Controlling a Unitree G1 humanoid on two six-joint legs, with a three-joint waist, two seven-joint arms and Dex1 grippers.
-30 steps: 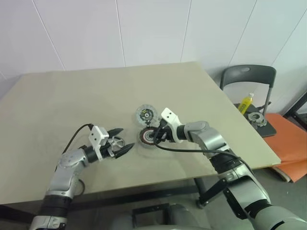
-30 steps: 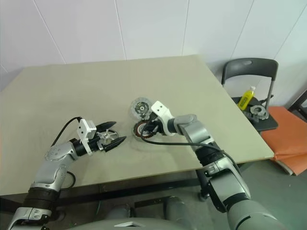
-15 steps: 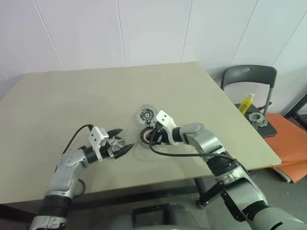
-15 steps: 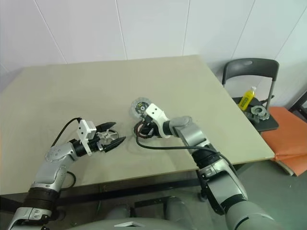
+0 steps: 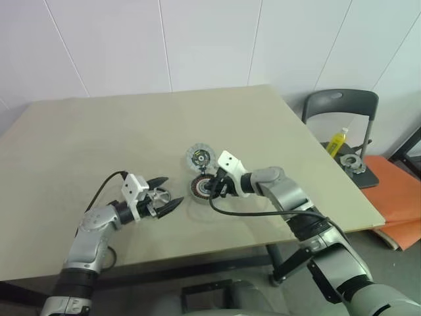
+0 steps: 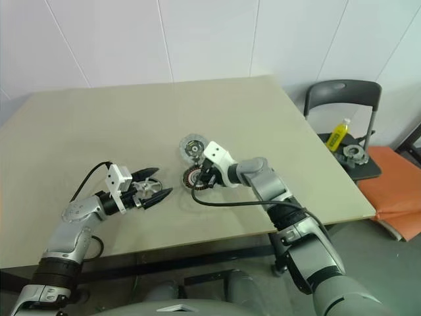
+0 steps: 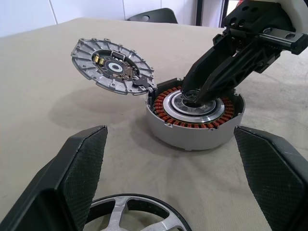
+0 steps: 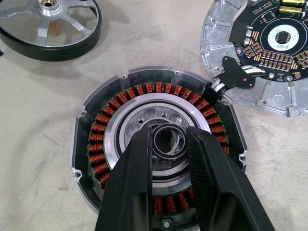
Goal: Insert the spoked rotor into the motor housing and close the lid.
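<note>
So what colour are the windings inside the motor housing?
Copper-orange windings, ringing the motor housing; clearest in the right wrist view.

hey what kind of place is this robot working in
Probably a plain lab or test room rather than a factory. A bare beige table holds opened motor parts: the motor housing, its lid and the spoked rotor. Beside it stands a folding chair with a yellow bottle, before blank white walls.

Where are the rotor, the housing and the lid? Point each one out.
rotor point(image 8: 48, 21), right wrist view, on a silver spoke near the hub.
housing point(image 8: 118, 96), right wrist view, on the copper windings.
lid point(image 7: 111, 66), left wrist view, on its dark inner face.
</note>
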